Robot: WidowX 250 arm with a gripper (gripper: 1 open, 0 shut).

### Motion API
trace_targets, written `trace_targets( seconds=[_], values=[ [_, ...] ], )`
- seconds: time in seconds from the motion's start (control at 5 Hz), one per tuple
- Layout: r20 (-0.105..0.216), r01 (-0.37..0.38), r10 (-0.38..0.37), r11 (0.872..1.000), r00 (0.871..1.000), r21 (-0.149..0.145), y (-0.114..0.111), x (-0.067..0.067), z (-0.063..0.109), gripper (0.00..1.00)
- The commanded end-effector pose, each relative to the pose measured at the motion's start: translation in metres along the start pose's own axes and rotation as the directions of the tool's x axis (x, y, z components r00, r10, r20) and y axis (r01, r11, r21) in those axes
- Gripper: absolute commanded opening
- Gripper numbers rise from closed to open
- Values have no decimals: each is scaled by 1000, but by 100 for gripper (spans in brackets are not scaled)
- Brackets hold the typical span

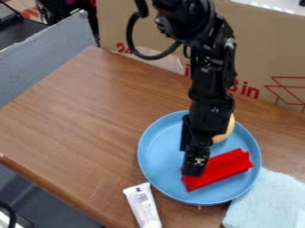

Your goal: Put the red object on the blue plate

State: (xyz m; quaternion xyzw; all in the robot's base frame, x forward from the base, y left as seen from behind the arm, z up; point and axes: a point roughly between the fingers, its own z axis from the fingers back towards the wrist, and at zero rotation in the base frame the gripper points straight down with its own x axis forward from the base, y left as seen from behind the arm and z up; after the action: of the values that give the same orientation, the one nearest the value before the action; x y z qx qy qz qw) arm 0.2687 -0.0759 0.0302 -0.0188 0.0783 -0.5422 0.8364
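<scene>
My gripper (pixel 194 166) points straight down over the blue plate (pixel 161 151), its dark fingertips low above the left end of the red object (pixel 222 168). From this view I cannot tell how far apart the fingers stand, nor whether they touch or grip the bar, since the black fingers overlap its near-left end. The red object lies inside the plate, toward the right and near part, and it sits tilted, its right end raised toward the plate's right rim and its left end lower, by the fingertips. Behind the gripper, on the far side of the plate, I see a round yellow-orange fruit (pixel 223 128), partly hidden by the arm. The plate rests on a brown wooden table (pixel 84 98). A pale teal cloth (pixel 269 204) lies just beside the plate at the near right, and a white tube (pixel 143 206) lies near the plate's near-left edge. A cardboard box (pixel 268 44) stands at the far side.
</scene>
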Motion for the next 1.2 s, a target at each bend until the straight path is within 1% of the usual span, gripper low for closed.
trace_targets(
  seconds=[0.0, 0.2, 0.4, 0.6, 0.8, 1.0],
  values=[
    [7, 7, -8, 997, 1000, 75, -6, -6, 26, 100],
    [-3, 11, -11, 996, 1000, 88, -16, -10, 16, 100],
    [-17, 31, -29, 994, 999, 107, -24, -4, 8, 100],
    [-21, 30, -28, 992, 999, 121, -32, -6, 3, 100],
    [-14, 41, -40, 991, 999, 123, -40, -14, -8, 100],
    [0, 20, -21, 992, 1000, 128, -29, -16, 2, 100]
  ],
)
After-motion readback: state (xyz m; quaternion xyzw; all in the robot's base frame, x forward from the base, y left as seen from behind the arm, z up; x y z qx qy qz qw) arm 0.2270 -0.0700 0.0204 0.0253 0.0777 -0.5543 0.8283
